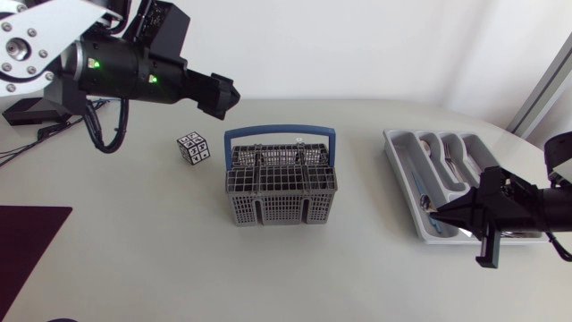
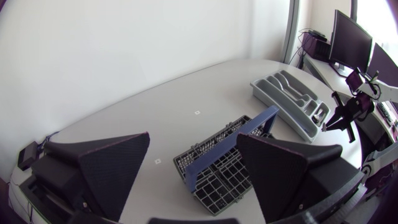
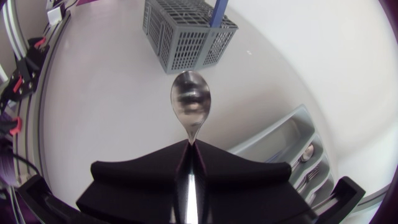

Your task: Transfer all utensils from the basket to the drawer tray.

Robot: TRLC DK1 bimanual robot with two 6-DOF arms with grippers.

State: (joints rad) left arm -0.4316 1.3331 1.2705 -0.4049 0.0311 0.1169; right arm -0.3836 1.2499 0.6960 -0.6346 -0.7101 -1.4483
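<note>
The grey basket [image 1: 281, 183] with a blue handle stands mid-table; I see no utensil sticking out of it. The grey drawer tray [image 1: 399, 159] lies to its right with several utensils [image 1: 451, 161] in its slots. My right gripper [image 1: 435, 213] hovers over the tray's near left corner, shut on the handle of a metal spoon [image 3: 191, 102] whose bowl points toward the basket [image 3: 186, 31]. The tray [image 3: 292, 146] lies beneath and beside that gripper [image 3: 189, 144]. My left gripper [image 1: 228, 97] hangs open and empty above the table behind the basket's left side, with the basket [image 2: 217, 168] seen below between its fingers [image 2: 118, 165].
A small cube [image 1: 193, 148] with black-and-white markers sits left of the basket. A dark purple mat [image 1: 27, 250] covers the near left corner. Bare tabletop stretches in front of the basket and between basket and tray.
</note>
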